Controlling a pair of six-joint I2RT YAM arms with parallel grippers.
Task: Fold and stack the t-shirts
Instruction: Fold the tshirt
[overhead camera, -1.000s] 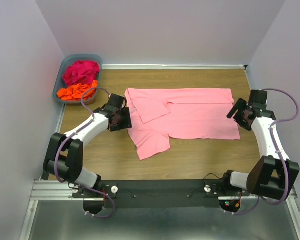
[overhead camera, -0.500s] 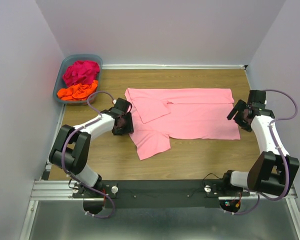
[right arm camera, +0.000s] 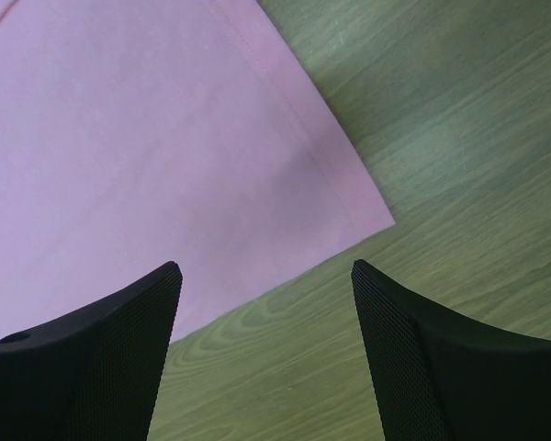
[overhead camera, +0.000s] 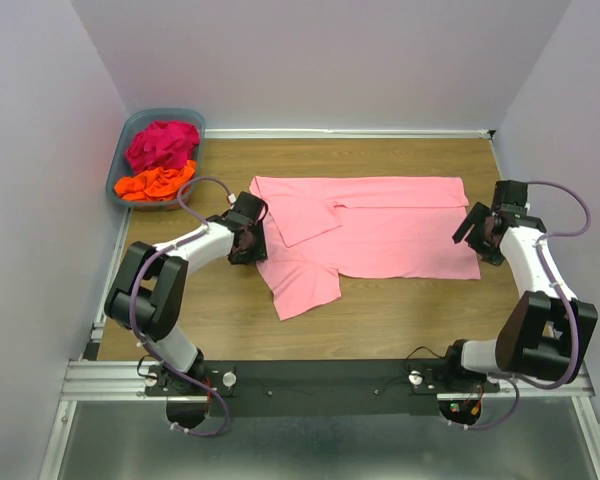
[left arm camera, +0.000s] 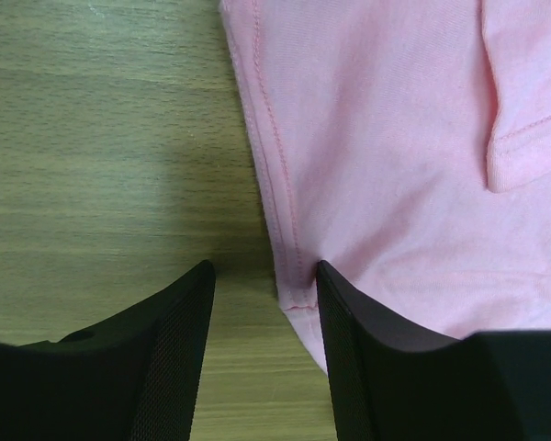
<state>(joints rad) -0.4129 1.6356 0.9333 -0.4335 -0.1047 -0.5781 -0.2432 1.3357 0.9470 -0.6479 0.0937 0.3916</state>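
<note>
The light pink t-shirt lies spread flat on the wooden table, one sleeve folded over its top and its lower left part reaching toward the near edge. My left gripper is open at the shirt's left edge. In the left wrist view the gripper straddles the stitched hem, with the right finger on the cloth. My right gripper is open and empty over the shirt's near right corner. In the right wrist view the gripper hovers just off that corner. The magenta t-shirt and orange t-shirt lie crumpled in the basket.
A grey-blue plastic basket stands at the back left corner against the wall. Purple walls close in the table on the left, back and right. Bare wood runs between the shirt and the arms' bases.
My left gripper has moved down onto the pink shirt's left hem. My right gripper has shifted slightly toward the shirt's right corner. The shirt has not moved.
</note>
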